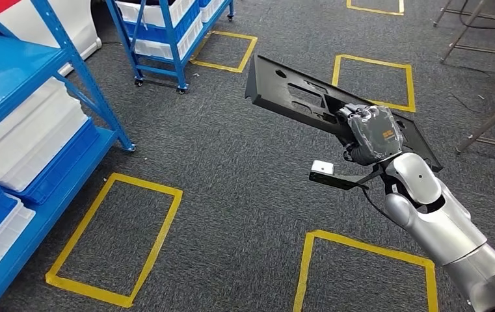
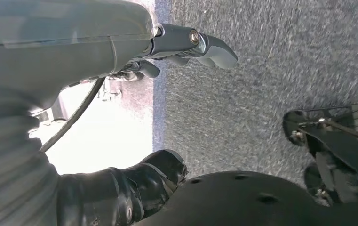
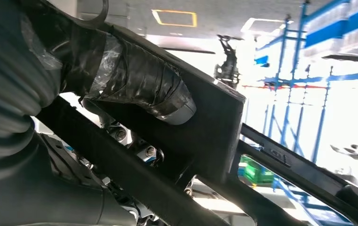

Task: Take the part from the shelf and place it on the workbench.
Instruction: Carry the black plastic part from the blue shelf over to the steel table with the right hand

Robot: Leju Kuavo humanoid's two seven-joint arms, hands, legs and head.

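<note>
- Grey carpet (image 1: 231, 169) marked with yellow taped squares (image 1: 118, 237) fills the room; a blue shelf (image 1: 17, 71) with white bins stands at nine o'clock in the head view, and a second blue rack on castors (image 1: 166, 39) at eleven o'clock.
- Metal legs (image 1: 485, 123) at about two o'clock may belong to the bench, though its top is out of frame.
- The part (image 1: 296, 97), a long flat black panel with cut-outs, is off the shelf and carried in the air at about one o'clock, well apart from both racks.
- The right hand (image 1: 373, 133) grips the panel near its middle, fingers wrapped over one edge and the thumb (image 3: 144, 87) pressed on the flat face, which likely keeps the long piece from swinging.
- It is held tilted, far end reaching toward twelve o'clock, probably to clear the robot's body while walking.
- The left hand (image 2: 134, 117) hangs over the carpet, fingers apart, holding nothing.
</note>
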